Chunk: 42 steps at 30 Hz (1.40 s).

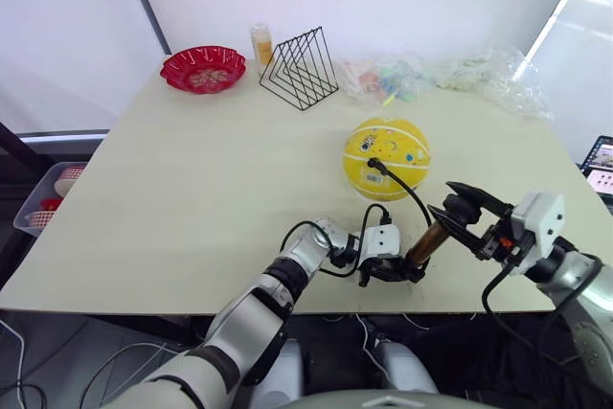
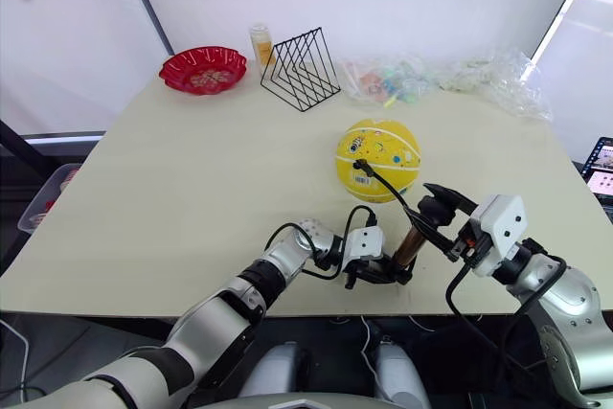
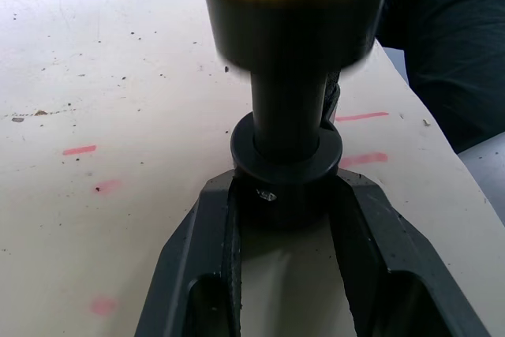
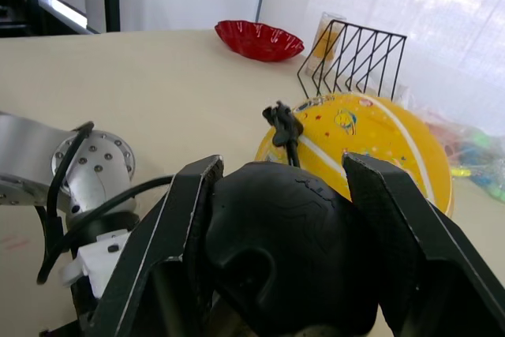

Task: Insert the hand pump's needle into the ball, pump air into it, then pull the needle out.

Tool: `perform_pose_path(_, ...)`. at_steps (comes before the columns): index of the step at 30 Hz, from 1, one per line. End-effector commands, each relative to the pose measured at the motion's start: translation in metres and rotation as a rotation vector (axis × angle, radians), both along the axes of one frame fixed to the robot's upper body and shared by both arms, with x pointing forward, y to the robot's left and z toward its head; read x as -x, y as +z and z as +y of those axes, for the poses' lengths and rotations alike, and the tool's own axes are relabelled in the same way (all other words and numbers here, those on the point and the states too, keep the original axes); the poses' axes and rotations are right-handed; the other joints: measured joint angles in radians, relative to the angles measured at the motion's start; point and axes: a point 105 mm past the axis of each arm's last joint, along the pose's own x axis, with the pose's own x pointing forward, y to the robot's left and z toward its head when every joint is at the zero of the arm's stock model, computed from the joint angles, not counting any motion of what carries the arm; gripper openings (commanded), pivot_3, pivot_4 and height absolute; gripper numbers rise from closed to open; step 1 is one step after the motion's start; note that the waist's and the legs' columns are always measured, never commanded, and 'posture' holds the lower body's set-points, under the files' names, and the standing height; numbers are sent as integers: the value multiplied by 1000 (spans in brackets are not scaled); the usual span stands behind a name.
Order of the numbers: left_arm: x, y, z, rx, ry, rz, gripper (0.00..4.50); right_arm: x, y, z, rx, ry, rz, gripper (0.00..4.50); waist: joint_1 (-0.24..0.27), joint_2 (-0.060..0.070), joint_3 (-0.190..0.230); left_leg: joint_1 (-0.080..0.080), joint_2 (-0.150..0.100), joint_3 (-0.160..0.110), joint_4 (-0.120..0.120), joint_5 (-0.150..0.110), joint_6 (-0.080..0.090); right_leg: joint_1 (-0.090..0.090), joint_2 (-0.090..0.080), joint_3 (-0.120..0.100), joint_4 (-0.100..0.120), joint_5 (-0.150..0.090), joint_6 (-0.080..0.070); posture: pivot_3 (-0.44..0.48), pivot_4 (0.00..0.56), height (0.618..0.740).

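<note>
My left claw is clamped on the pump's black base cap at the counter's near edge; my right claw is closed around its handle. The hose runs to the yellow ball just beyond, needle end at the ball.

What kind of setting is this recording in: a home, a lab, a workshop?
Probably an indoor lab or test room: a plain beige table staged with unrelated props, namely a yellow ball, a red bowl and a wire rack, with white curtains behind and loose cables on the floor.
</note>
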Motion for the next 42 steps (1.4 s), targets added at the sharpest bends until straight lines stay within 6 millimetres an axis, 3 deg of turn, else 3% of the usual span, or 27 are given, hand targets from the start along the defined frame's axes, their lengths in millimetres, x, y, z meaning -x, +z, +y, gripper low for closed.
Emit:
perform_pose_path(1,17,-50,37,-215,48,134,1097,7,-34,8,4,44,123,1938,-1,1,0,0,0,0,0,0,0,0,0,0,0,0,0,0,150,740)
perform_pose_path(8,18,-50,37,-217,42,137,1097,11,4,12,-26,116,-4,1938,-1,5,2,-1,0,1,0,0,0,0,0,0,0,0,0,0,150,740)
perform_pose_path(16,17,-49,38,-222,37,133,1097,19,88,-10,1,119,-170,1937,2,10,8,-3,-2,0,0,0,0,-1,0,0,0,0,0,0,150,740)
perform_pose_path(20,17,-49,38,-223,37,133,1097,20,99,-13,0,111,-177,1938,3,9,11,-3,-2,0,0,0,0,-1,0,0,0,0,0,0,150,740)
perform_pose_path(24,16,-48,39,-224,37,134,1097,23,136,-22,1,97,-268,1937,1,12,14,-3,-2,2,1,0,0,-1,-1,1,0,0,0,0,150,740)
perform_pose_path(27,16,-48,39,-226,37,134,1097,25,150,-22,1,101,-294,1938,3,9,16,-3,-2,1,1,0,0,-1,-1,1,0,0,1,0,150,740)
perform_pose_path(31,15,-48,40,-229,38,133,1097,25,153,-20,-3,105,-290,1937,4,12,18,-4,-2,1,1,0,0,-1,-1,0,0,0,0,0,150,740)
perform_pose_path(38,15,-48,38,-221,44,135,1097,14,59,-4,69,120,-27,1937,2,6,14,-3,-1,1,1,0,0,-1,0,0,0,0,0,0,150,740)
perform_pose_path(40,16,-48,38,-222,43,135,1097,13,44,0,59,129,-4,1937,0,4,11,-1,-1,1,1,0,0,0,0,1,0,0,0,0,150,740)
perform_pose_path(42,16,-48,38,-222,42,134,1097,13,40,1,56,130,-9,1937,-2,3,8,0,-1,1,1,0,0,0,0,1,0,0,0,0,150,740)
